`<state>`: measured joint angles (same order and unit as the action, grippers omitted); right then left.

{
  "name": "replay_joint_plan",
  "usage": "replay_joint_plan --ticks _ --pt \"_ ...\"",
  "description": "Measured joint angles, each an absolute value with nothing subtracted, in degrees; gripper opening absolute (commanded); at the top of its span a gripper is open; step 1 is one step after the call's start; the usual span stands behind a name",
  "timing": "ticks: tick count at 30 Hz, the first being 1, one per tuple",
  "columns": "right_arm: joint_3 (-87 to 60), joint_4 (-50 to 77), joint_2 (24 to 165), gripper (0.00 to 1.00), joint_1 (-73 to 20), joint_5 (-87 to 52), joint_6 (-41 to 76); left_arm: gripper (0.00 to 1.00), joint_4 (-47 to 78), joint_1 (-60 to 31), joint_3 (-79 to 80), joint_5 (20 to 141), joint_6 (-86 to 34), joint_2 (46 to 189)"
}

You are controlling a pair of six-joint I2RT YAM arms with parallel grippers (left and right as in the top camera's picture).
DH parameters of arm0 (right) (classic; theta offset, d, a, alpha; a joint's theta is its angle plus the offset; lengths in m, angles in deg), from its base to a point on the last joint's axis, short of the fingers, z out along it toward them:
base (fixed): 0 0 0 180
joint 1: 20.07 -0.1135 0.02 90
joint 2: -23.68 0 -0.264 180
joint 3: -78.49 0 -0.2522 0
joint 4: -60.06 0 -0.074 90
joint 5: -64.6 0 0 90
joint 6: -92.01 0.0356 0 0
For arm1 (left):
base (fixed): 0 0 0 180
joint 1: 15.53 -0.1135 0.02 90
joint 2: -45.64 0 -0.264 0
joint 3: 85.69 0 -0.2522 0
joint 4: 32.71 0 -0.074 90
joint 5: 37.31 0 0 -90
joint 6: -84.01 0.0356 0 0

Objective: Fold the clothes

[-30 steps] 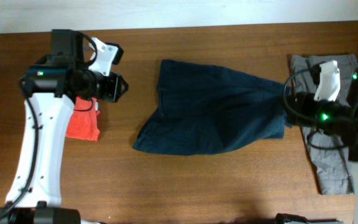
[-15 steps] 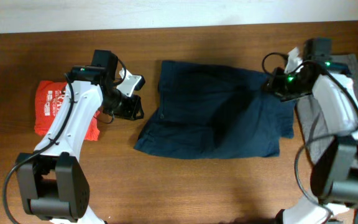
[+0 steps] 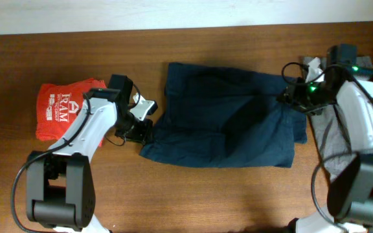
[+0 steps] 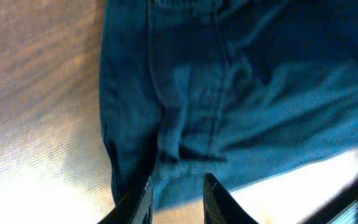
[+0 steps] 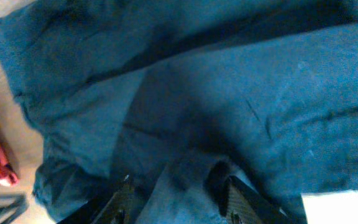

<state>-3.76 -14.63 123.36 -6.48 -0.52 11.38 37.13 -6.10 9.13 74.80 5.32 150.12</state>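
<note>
Step in hand, by judgement: taking hold of the dark blue shorts (image 3: 225, 129) at both ends for a fold; they lie mid-table, spread flat but rumpled, seams showing, lower left corner curled. Left gripper (image 4: 176, 194) straddles that corner's hem, jaws apart, nothing clamped; right gripper (image 5: 178, 193) sits over a hump of cloth at the opposite end, half open, not pinching. Next move likely calls for both to close firmly, then lift together.
</note>
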Motion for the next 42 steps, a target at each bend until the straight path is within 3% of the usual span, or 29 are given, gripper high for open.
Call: replay_joint_plan --ticks 14,16,17,18,26,29,35,42 --pt "-3.76 -20.34 114.82 0.64 -6.44 -0.50 3.51 0.31 26.96 -4.13 10.05 77.29 5.12 152.68" --pt "-3.76 -20.95 114.82 0.64 -6.44 -0.50 3.27 0.17 27.10 -3.43 10.07 78.04 5.12 154.34" --pt "-3.76 -21.14 114.82 0.63 -6.44 -0.50 3.22 0.01 27.12 -3.12 10.07 78.32 5.10 154.91" --pt "-3.76 -21.25 114.82 0.64 -6.44 -0.50 3.14 0.00 27.16 -2.93 10.11 78.61 5.23 155.28" --pt "-3.76 -22.46 114.82 0.64 -6.44 -0.50 3.00 0.01 30.24 -4.68 4.39 79.74 0.97 155.46" --pt "-3.76 -23.26 114.82 0.68 -6.44 -0.52 2.94 0.01 28.78 -8.13 -2.65 79.39 -1.46 155.41" --pt "-3.87 -24.49 114.82 0.71 -6.44 -0.50 3.44 0.01 26.72 -12.94 -8.34 71.96 -4.15 154.91" --pt "-11.81 -23.26 115.16 0.71 -11.36 -0.50 3.92 0.01 26.61 -12.57 -8.27 63.33 -5.20 154.91"
